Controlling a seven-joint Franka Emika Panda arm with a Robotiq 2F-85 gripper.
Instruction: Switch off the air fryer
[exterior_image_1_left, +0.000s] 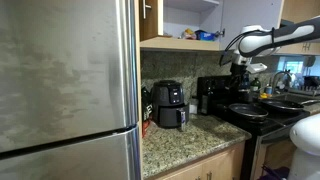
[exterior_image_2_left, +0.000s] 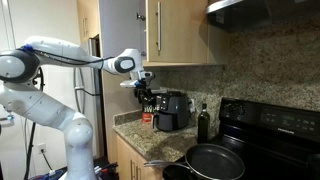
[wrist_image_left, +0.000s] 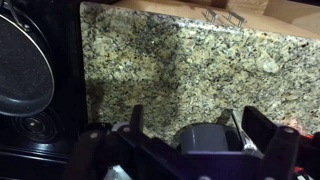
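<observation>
1. Progress, as far as you can judge it, is slight: nothing shows the squat black rounded air fryer (exterior_image_2_left: 172, 110) switched off, and no control of it is touched.
2. That air fryer stands on the speckled granite countertop (exterior_image_1_left: 195, 135), near the wall, between the tall stainless-steel fridge (exterior_image_1_left: 65, 85) and the black stove (exterior_image_2_left: 275, 135); its drawer handle faces out from the wall.
3. Your black two-fingered gripper (exterior_image_2_left: 146, 93) hangs in the air above the counter, apart from the fryer. In the wrist view the fingers (wrist_image_left: 137, 118) stand wide apart with nothing between them except a dark rounded shape below, probably the fryer's top.
4. What is left, by my judgement, is nearly everything: bring the gripper to the fryer, find its switch or dial, which is too small to make out, and work it.
5. Counts:
   - one air fryer;
   - one gripper on one white arm (exterior_image_2_left: 70, 52);
   - one dark glass bottle (exterior_image_2_left: 204, 123) on the counter just beside the stove;
   - at least two dark round pans on the stove in an exterior view (exterior_image_1_left: 246, 109), one of them also at the left edge of the wrist view;
   - one fridge and one stove.
</observation>
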